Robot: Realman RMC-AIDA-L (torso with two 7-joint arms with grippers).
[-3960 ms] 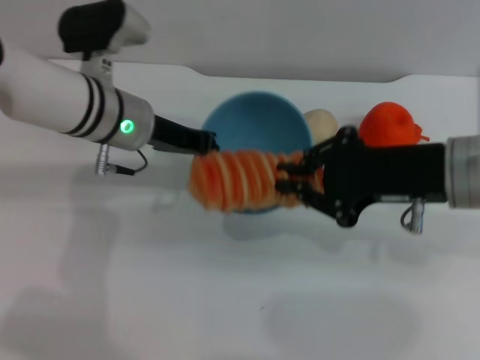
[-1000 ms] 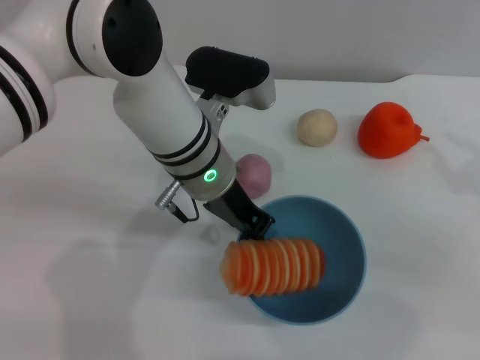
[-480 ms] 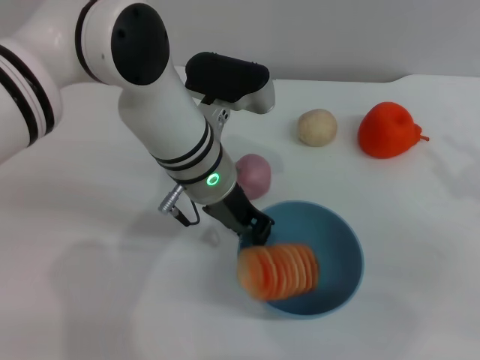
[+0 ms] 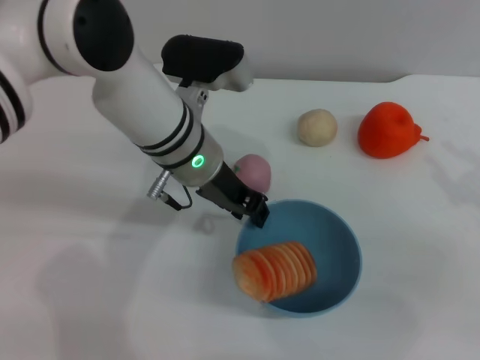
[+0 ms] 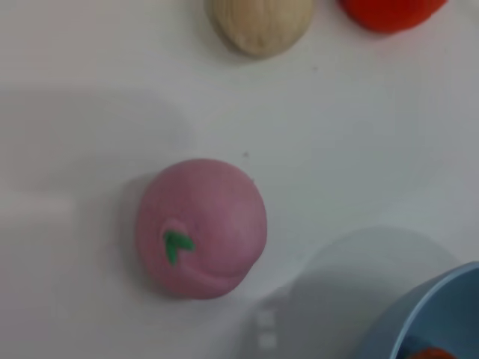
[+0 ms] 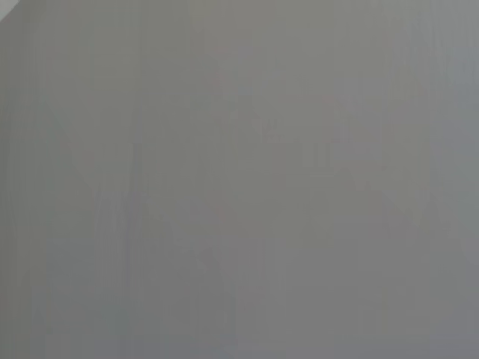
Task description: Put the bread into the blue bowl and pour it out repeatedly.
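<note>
The blue bowl (image 4: 335,238) stands upright on the white table, near the front middle. The bread (image 4: 274,271) lies inside it, orange-striped ridged face up, resting against the bowl's near-left rim. My left gripper (image 4: 253,206) hovers just beyond the bowl's far-left rim, between the bowl and a pink-purple round fruit (image 4: 253,172). The left wrist view shows that fruit (image 5: 200,227) close below and a piece of the bowl's rim (image 5: 440,301) at one corner. My right gripper is out of the head view, and the right wrist view shows only plain grey.
A small round beige ball (image 4: 317,126) and an orange-red toy fruit (image 4: 386,130) sit at the back right. Both also show in the left wrist view, the ball (image 5: 260,22) and the fruit (image 5: 389,11). The table's back edge runs behind them.
The bread has dropped lower into the bowl. My left arm has moved lower, beside the bowl's rim. Four seconds ago my right gripper held the bread; it has now left view.
</note>
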